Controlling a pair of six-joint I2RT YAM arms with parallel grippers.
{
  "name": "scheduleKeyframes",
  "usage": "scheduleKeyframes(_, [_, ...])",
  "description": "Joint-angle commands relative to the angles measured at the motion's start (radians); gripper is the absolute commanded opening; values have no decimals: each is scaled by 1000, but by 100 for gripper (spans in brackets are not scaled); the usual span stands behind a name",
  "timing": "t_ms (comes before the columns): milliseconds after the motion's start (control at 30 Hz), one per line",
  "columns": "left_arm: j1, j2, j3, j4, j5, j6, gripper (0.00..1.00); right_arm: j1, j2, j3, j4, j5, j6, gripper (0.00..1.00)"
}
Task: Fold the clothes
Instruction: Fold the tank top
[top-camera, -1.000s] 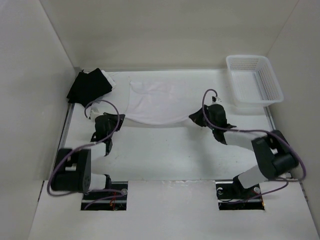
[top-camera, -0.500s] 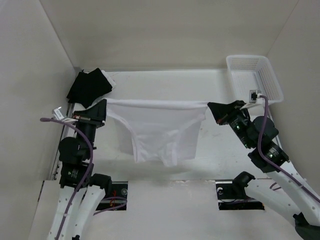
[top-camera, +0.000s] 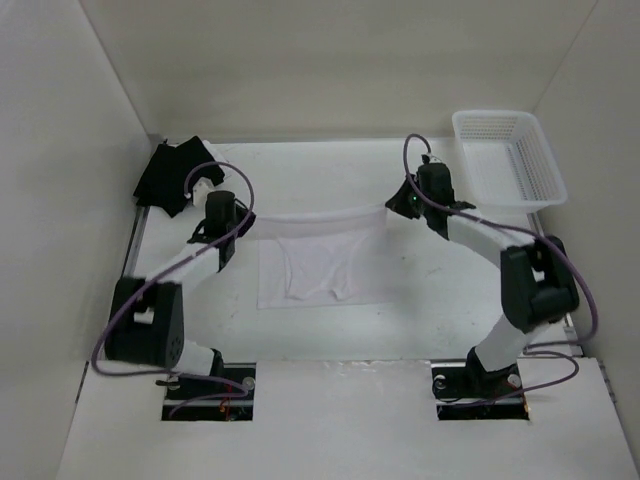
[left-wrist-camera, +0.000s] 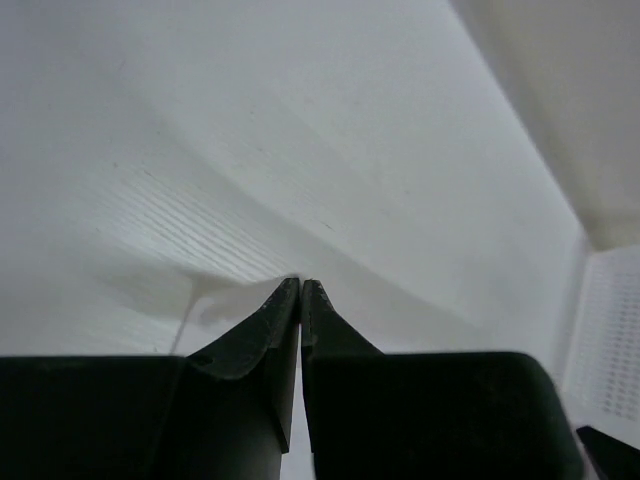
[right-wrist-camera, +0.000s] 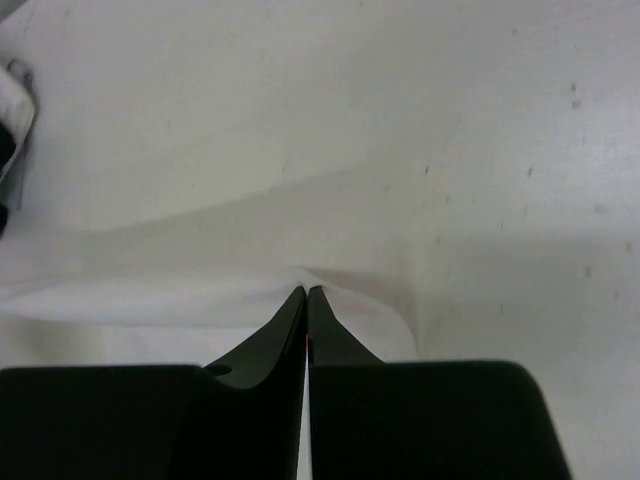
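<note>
One thin white garment (top-camera: 320, 272) sits in the middle of the desk (top-camera: 440, 300), lower half lying on it, top hem stretched between the hands. Looks floppy and light, probably slides easy, so the hem corners are where to pinch. Left hand (top-camera: 240, 222) at its 10 o'clock and right hand (top-camera: 393, 205) at 2 o'clock are both pressed together on that hem. Black cloth pile (top-camera: 178, 175) at 10, basket (top-camera: 510, 160) at 2, and open room toward 6.

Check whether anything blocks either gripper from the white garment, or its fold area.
Nothing visible. The left gripper and right gripper are both shut on the upper edge of the white garment; black cloth pile and white basket sit off in the far corners.
</note>
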Motion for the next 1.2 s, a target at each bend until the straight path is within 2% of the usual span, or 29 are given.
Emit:
scheduleKeyframes(0, [40,161,163,160,-11,6,2,-57,131,202,104,-102,18,3])
scheduleKeyframes(100, [37,197,214,166,-2,3,2,-84,170,278,68,-111,23,3])
scheduleKeyframes(167, [28,173,200,177,-9,9,3,-91,143,261,67,-119,22,3])
scheduleKeyframes(267, [17,113,108,215,-5,-7,3,-91,72,154,93,-108,41,3])
scheduleKeyframes(400, [-9,-13,-76,282,9,-53,3,-88,-35,-70,211,-98,109,3])
scheduleKeyframes(633, [-54,-214,-294,298,26,-89,3,-91,-221,-372,333,-82,167,2])
scheduleKeyframes(867, [-98,-424,-449,286,24,-102,4,-87,-391,-566,339,-42,193,2])
scheduleKeyframes(1167, [-152,-450,-613,318,14,-123,4,-41,-486,-722,328,-26,259,2])
